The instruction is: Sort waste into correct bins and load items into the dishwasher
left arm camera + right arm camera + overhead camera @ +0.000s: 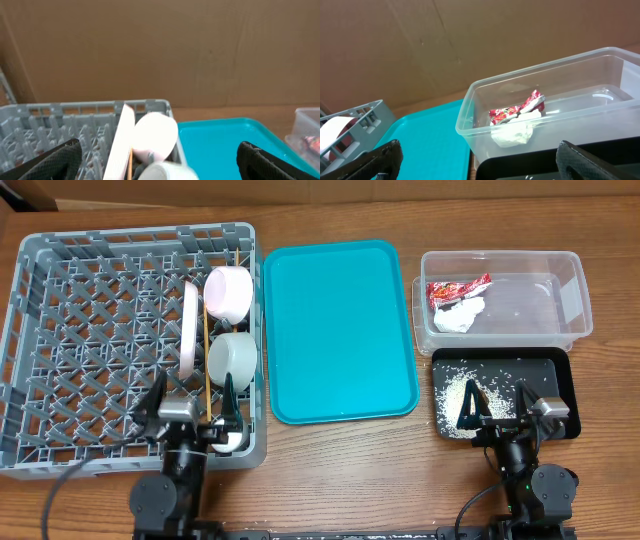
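**Dishes racked, waste binned, both grippers open**

At the left, the grey dish rack (130, 235) takes up most of the table's left side. Its load sits along its right edge. A flat white plate (189, 328) stands on edge. Just right of it lie two round white bowls on their sides, one farther back (230, 292) and one nearer (235, 355). Thin wooden chopsticks (207, 370) run lengthwise between the plate and the nearer bowl.

The left gripper (192, 398) hangs over the rack's near right corner, its fingers spread wide and holding nothing.

In the middle, the teal tray (340, 330) lies flat on the wood, just beside the rack.

To the right at the back, the clear tub (570, 290) holds the red-and-white wrapper (455, 288), with the crumpled tissue (462, 315) touching it. In front of the tub sits the black tray (545, 370), with rice grains (462, 395) scattered over its left half.

The right gripper (496, 402) hovers above the near part of this tray, fingers apart and empty.
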